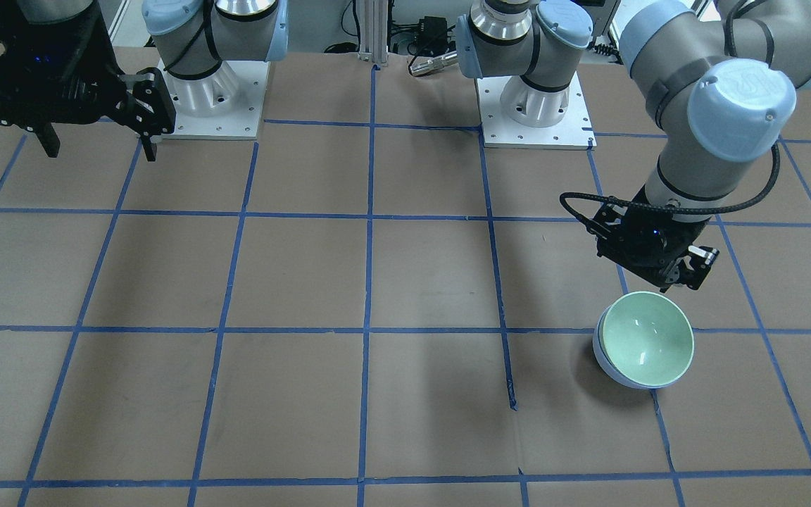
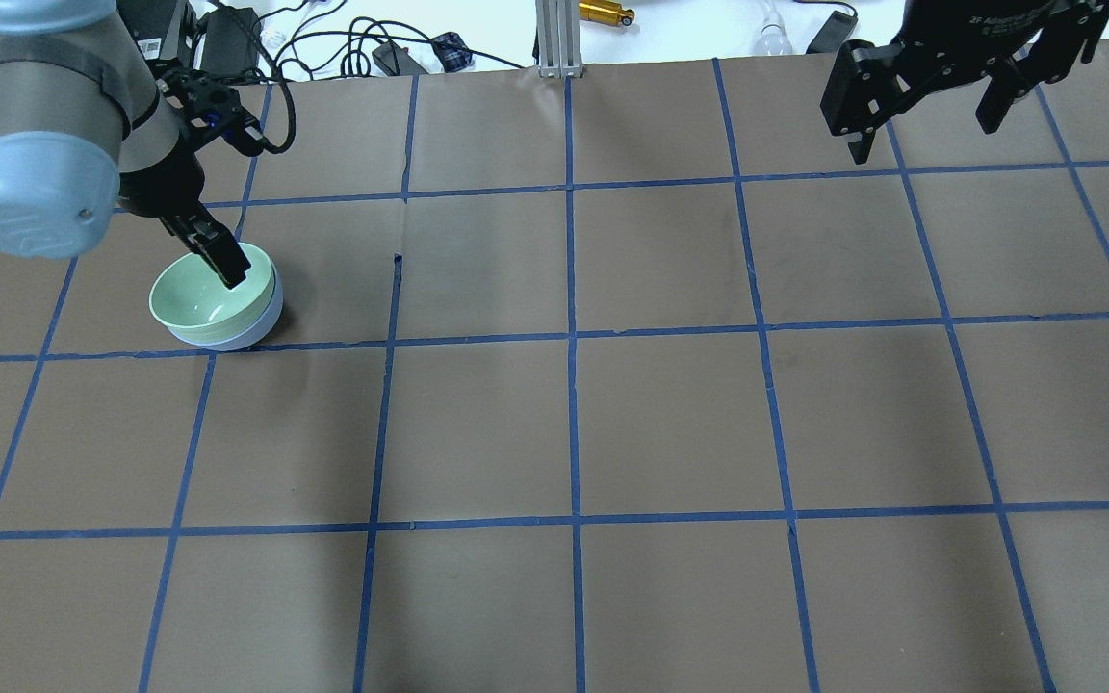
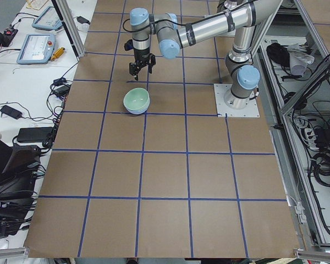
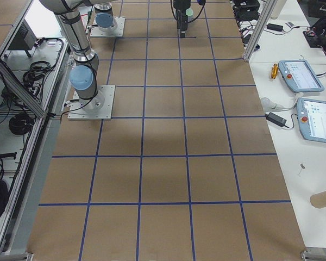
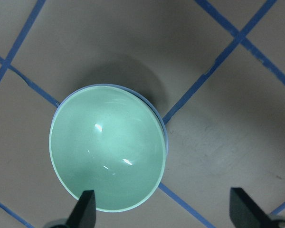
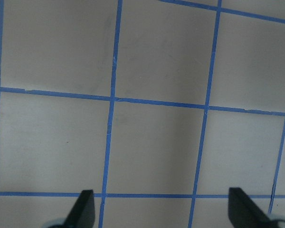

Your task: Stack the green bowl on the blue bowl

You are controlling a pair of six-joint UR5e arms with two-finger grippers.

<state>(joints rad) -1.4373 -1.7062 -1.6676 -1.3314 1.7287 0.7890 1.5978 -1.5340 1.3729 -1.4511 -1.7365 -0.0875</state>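
Note:
The green bowl (image 1: 646, 338) sits nested upright inside the blue bowl (image 1: 606, 362), whose pale blue wall shows only as a thin band below the green rim. The stack also shows in the overhead view, green bowl (image 2: 203, 300) in blue bowl (image 2: 256, 329), and in the left wrist view, green bowl (image 5: 107, 147) with a sliver of blue bowl (image 5: 165, 135). My left gripper (image 1: 680, 278) (image 2: 218, 255) (image 5: 164, 209) hangs open and empty well above the stack. My right gripper (image 1: 99, 144) (image 2: 925, 130) (image 6: 161, 209) is open and empty, raised far from the bowls.
The table is brown paper marked with a blue tape grid (image 2: 569, 337). Two white arm base plates (image 1: 215, 113) (image 1: 536, 123) stand at the robot's edge. Cables and small devices (image 2: 391, 48) lie beyond the far edge.

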